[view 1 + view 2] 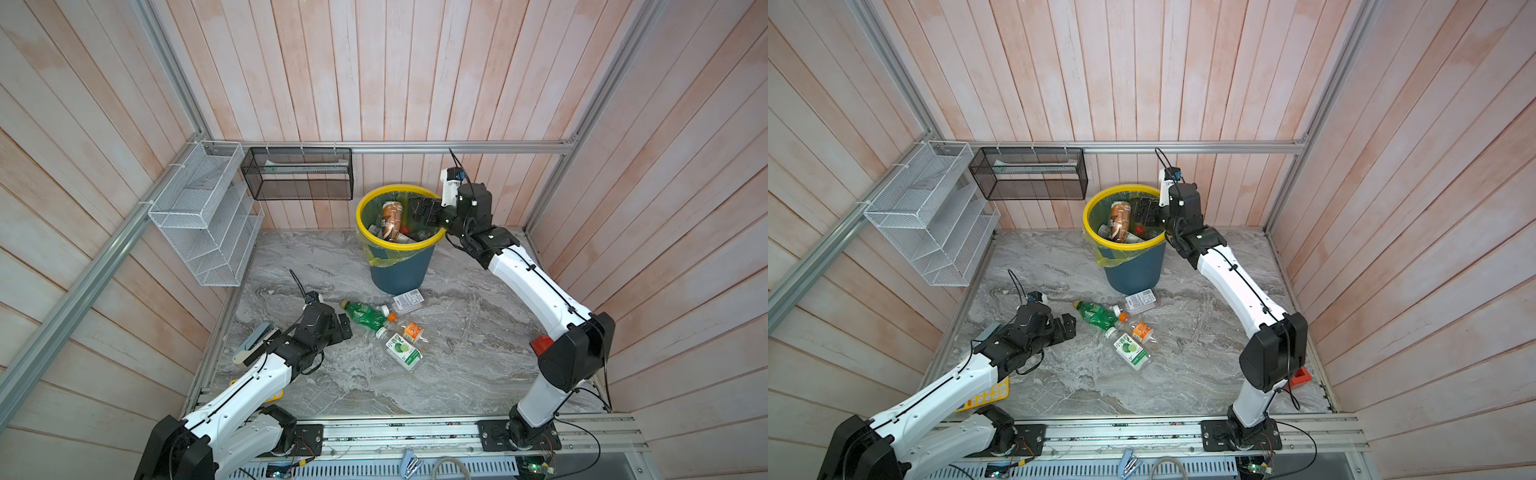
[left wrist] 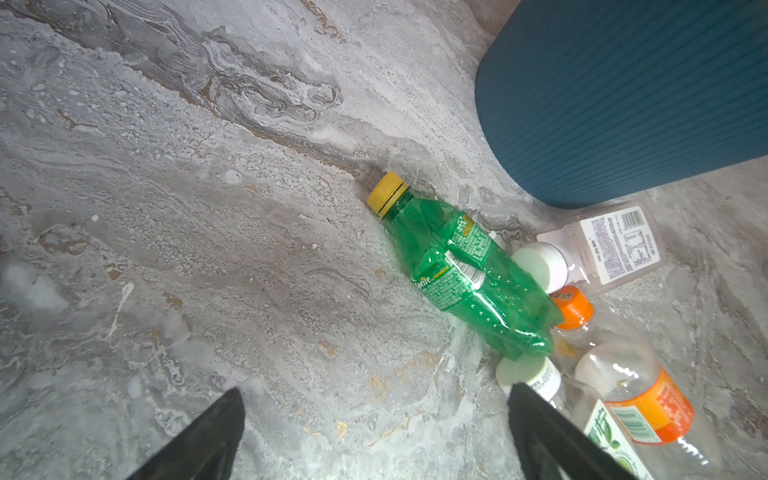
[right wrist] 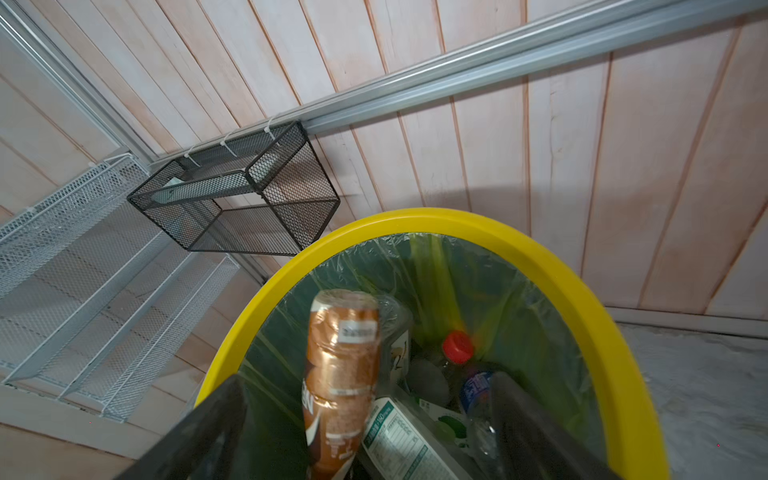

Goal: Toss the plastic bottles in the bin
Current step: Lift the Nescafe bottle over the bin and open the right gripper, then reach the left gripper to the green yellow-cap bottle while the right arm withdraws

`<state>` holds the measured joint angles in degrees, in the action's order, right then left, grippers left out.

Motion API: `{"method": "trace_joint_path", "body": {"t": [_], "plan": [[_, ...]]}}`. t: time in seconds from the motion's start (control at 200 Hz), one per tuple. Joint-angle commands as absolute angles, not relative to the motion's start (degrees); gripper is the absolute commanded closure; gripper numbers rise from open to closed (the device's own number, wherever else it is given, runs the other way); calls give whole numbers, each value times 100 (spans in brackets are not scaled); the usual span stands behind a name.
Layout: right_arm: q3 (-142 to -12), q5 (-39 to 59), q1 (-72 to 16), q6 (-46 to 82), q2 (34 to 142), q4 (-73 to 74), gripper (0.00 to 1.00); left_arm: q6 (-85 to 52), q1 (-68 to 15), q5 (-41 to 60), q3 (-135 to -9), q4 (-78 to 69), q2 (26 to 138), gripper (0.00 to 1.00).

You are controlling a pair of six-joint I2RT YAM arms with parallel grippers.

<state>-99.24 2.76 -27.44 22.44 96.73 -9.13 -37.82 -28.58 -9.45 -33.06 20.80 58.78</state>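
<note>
Blur over brown bottle [image 3: 341, 374] in bin [image 3: 436, 220]

white arms [image 1: 536, 286], black joints [image 1: 575, 353], black grippers [image 2: 374, 390]

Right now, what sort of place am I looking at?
Likely a mock-up robot test booth: plank walls on an aluminium frame enclose a marble-look table, left arm and right arm are mounted on its front rail, and a bin holds plastic bottles.

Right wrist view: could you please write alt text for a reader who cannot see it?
A brown bottle sits loose between the wide-open jaws of the right gripper, in the mouth of a yellow-rimmed bin that holds other bottles. Behind, a black mesh basket and a white wire rack hang on a wooden wall.
</note>
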Motion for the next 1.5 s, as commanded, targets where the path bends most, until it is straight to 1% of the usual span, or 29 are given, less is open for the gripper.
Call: {"method": "trace_joint_path", "body": {"t": [0.0, 0.23, 0.255, 0.435, 0.59, 0.735, 0.85, 0.99, 1.14, 1.32, 1.495], "plan": [[-9765, -249, -2678, 2039, 8785, -809, 8, -3884, -2894, -1024, -3427, 2117, 5916, 0], [-8317, -545, -2426, 2167, 7587, -408, 6, -3894, -2997, -1017, -3623, 2094, 6169, 0], [-8154, -538, -2209, 2215, 7477, -407, 5, -3894, -3010, -992, -3657, 2080, 6217, 0], [-6803, -719, -1912, 2261, 6700, -455, 2, -4022, -3085, -750, -3934, 2044, 6811, 0], [-5728, -987, -1740, 2384, 6198, -719, 1, -4159, -3164, -618, -4151, 1944, 7297, 0], [-4725, -956, -1484, 2679, 5737, -753, 1, -4284, -3267, -589, -4356, 1835, 7694, 0], [-4074, -898, -1444, 2759, 5465, -775, 1, -4362, -3322, -586, -4500, 1762, 7992, 0], [-3582, -725, -1441, 2806, 5275, -796, 1, -4444, -3318, -484, -4605, 1617, 8296, 0], [-3279, -795, -1436, 2948, 5129, -735, 1, -4513, -3279, -217, -4784, 1446, 8665, 0], [-3191, -849, -1437, 2945, 5087, -687, 1, -4670, -3235, -130, -4970, 1372, 9128, 0], [-3186, -903, -1425, 2831, 5089, -737, 1, -4822, -3033, 89, -4933, 1030, 9384, 2]]}}
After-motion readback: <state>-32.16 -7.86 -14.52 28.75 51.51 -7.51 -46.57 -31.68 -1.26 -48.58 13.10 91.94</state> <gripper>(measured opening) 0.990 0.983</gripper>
